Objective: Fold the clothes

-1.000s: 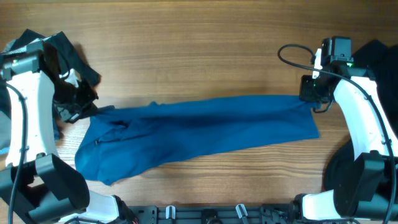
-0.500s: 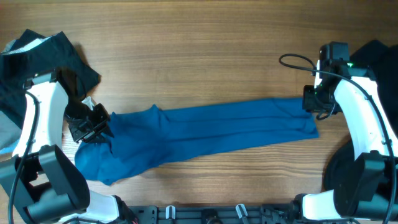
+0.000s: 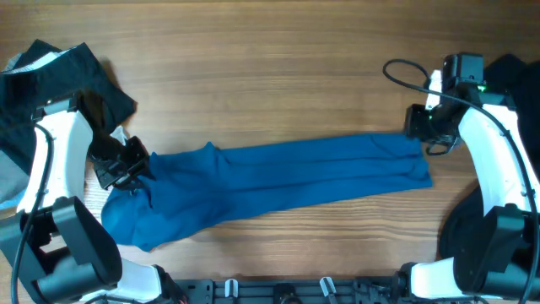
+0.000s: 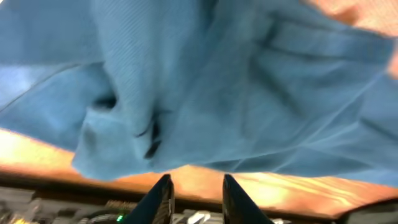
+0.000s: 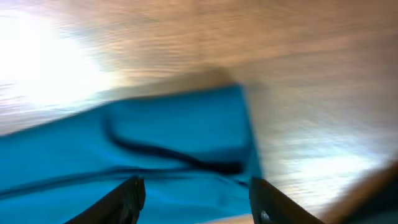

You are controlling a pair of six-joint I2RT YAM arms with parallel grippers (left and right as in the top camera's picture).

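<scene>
- The wooden table (image 3: pixel 278 67) has a lot of bare wood on the far side of the blue shirt. On the near side of the shirt there is only a thinner strip of wood before the table edge.
- The blue shirt (image 3: pixel 278 181) lies flat on the table as a long band, a bit slanted. Its left end is bunched up and wide. Its right end is thinner and ends in a straight edge.
- A black pile (image 3: pixel 51 72) sits past the shirt's left end, at the far left corner. It does not touch the shirt.
- Another black garment (image 3: pixel 515 76) lies past the shirt's right end, by the table's right edge, apart from the shirt.
- The right gripper (image 3: pixel 418 127) is just past the far corner of the shirt's right end. Its fingers are spread wide and pinch nothing.
- The left gripper (image 3: pixel 126 165) is just above the shirt's bunched left end. Its fingers are a little apart with nothing between them.
</scene>
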